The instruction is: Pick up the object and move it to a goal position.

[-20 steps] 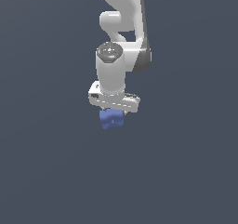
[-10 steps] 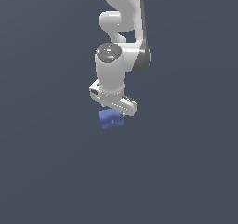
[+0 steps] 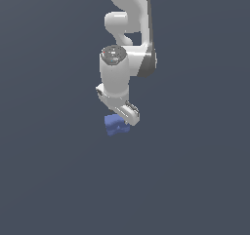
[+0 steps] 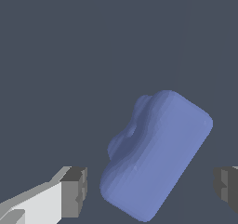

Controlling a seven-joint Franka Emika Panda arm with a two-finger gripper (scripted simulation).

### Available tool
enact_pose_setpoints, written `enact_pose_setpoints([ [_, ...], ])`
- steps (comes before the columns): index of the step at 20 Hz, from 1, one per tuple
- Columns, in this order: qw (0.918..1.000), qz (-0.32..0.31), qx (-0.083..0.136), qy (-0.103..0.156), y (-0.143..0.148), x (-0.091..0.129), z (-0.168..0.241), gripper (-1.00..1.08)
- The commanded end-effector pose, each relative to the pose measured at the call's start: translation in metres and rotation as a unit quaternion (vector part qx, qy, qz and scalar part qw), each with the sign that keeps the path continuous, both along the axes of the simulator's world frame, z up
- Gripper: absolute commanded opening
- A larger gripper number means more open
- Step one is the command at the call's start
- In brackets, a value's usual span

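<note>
Hovering over object (image 4: 155,158): tool (image 4: 151,190) spread, fingers flanking, apart from it.

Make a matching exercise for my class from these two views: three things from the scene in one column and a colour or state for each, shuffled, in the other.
Column 1:
1. block
2. gripper
3. arm

Column 2:
A. white, reaching down from above
B. blue-violet, lumpy, lying askew between the fingers
C. open, dark fingertips apart from the block on both sides

Pairs: 1-B, 2-C, 3-A
</note>
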State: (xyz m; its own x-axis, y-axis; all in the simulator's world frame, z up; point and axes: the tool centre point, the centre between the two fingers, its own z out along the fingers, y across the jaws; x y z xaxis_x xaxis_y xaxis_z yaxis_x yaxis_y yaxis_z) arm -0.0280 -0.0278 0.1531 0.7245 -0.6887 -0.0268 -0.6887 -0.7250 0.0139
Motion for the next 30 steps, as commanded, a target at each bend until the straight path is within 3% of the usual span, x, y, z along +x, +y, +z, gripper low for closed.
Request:
enact_pose_setpoints([
  [1,0.9994,-0.035,-0.001,-0.001,-0.0011,-0.0013,-0.0010,1.00],
  [7,0.9930,-0.118,-0.004,-0.005,-0.0037,-0.0044,-0.0033,1.00],
  [17,0.9722,-0.234,-0.007,-0.010,-0.0077,-0.0090,-0.0062,1.00],
  [24,0.9615,-0.274,-0.008,-0.012,-0.0092,-0.0106,-0.0072,1.00],
  [30,0.9597,-0.281,-0.008,-0.013,-0.0094,-0.0109,-0.0073,1.00],
])
